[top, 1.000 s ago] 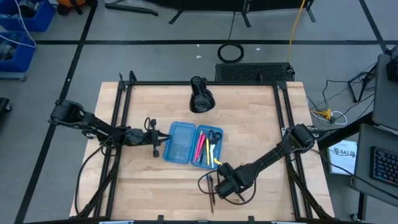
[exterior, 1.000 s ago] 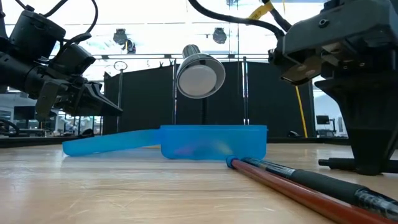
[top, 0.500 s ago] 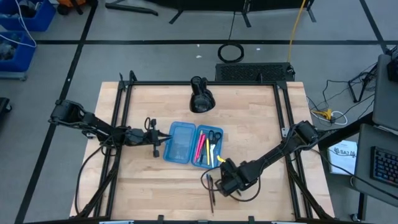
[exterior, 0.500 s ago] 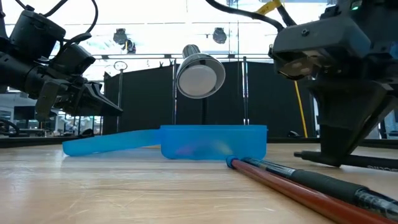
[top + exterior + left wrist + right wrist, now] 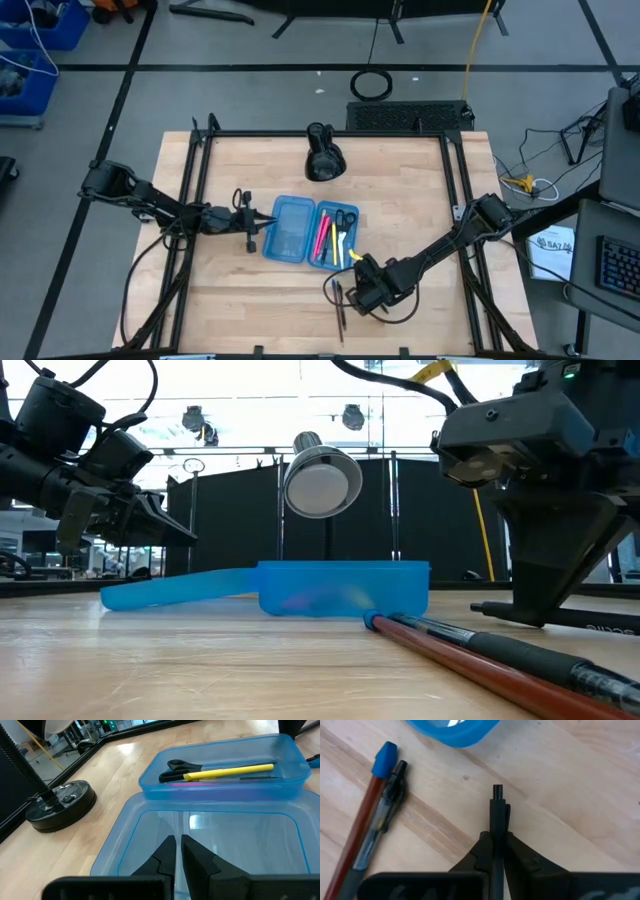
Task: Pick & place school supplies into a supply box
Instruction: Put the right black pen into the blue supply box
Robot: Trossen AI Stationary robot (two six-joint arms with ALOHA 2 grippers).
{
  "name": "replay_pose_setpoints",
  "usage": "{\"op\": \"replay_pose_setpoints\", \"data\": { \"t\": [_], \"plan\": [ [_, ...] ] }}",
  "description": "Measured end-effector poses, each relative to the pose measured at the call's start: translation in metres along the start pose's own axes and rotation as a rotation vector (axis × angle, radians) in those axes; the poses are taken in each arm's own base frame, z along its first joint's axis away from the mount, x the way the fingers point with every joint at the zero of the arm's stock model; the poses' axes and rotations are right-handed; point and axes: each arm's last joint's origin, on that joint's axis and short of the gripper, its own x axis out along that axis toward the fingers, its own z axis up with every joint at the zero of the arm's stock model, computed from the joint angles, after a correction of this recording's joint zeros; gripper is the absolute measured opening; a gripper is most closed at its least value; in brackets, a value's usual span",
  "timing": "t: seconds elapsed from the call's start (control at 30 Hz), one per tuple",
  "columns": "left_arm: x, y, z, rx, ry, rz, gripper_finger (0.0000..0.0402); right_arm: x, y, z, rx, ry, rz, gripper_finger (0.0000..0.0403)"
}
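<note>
Change since half a second ago: almost none; both arms and every item on the table sit as they did then.
Change since one second ago: the right gripper (image 5: 360, 287) has lifted and shifted slightly toward the supply box (image 5: 311, 232); in the low view its body stands higher and its fingers are tilted rather than planted upright.
Right gripper: near the front of the table, just near-right of the box's near right corner; its fingers are pinched narrow on a thin black pen (image 5: 497, 815) that sticks out past the fingertips.
Left gripper (image 5: 256, 226): waits at the left edge of the box, over the empty half; its jaws are nearly closed with only a thin slit between them, holding nothing.
Supply box: one, translucent blue, lying open in the middle of the table as two halves side by side.
Left half of the box (image 5: 210, 845): empty.
Right half of the box (image 5: 295, 760): holds the scissors (image 5: 176, 767), a yellow pen (image 5: 235, 770) and a pink pen (image 5: 324, 240); further thin items beside them cannot be counted surely.
Supplies still on the table: two, a red pencil with a blue cap (image 5: 367, 805) and a clear-barrelled black pen (image 5: 382, 822), lying side by side and touching, near the front edge, just left of the right gripper.
Supplies held: one, the thin black pen.
Lamp (image 5: 322, 155): one, black, standing at the far middle of the table, well apart from the box.
</note>
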Motion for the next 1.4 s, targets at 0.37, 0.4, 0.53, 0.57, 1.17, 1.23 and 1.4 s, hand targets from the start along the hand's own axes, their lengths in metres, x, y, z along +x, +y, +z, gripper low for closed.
{"op": "replay_pose_setpoints", "data": {
  "t": [0.37, 0.4, 0.53, 0.57, 1.17, 1.23, 1.4],
  "plan": [
    [0.0, 0.0, 0.0, 0.0, 0.0, 0.0, 0.0035, -0.021, 0.002, 0.006, 0.01, -0.05, 0.081, 0.0014],
    [0.0, 0.0, 0.0, 0.0, 0.0, 0.0, 0.0035, -0.024, 0.002, 0.007, 0.013, -0.058, 0.091, 0.0014],
    [0.0, 0.0, 0.0, 0.0, 0.0, 0.0, 0.0035, -0.038, 0.002, 0.011, 0.026, -0.11, 0.139, 0.0014],
    [0.0, 0.0, 0.0, 0.0, 0.0, 0.0, 0.0035, -0.042, 0.003, 0.012, 0.032, -0.127, 0.156, 0.0014],
    [0.0, -0.001, 0.0, -0.022, -0.003, -0.034, 0.0035, -0.07, 0.0, 0.105, 0.2, -0.449, 0.343, 0.0017],
    [0.0, -0.002, 0.0, -0.022, -0.003, -0.047, 0.0035, -0.07, 0.0, 0.115, 0.202, -0.443, 0.362, 0.0019],
    [0.0, -0.002, -0.001, -0.019, 0.005, -0.053, 0.0035, -0.067, -0.005, 0.132, 0.211, -0.403, 0.376, 0.0016]
  ]
}}
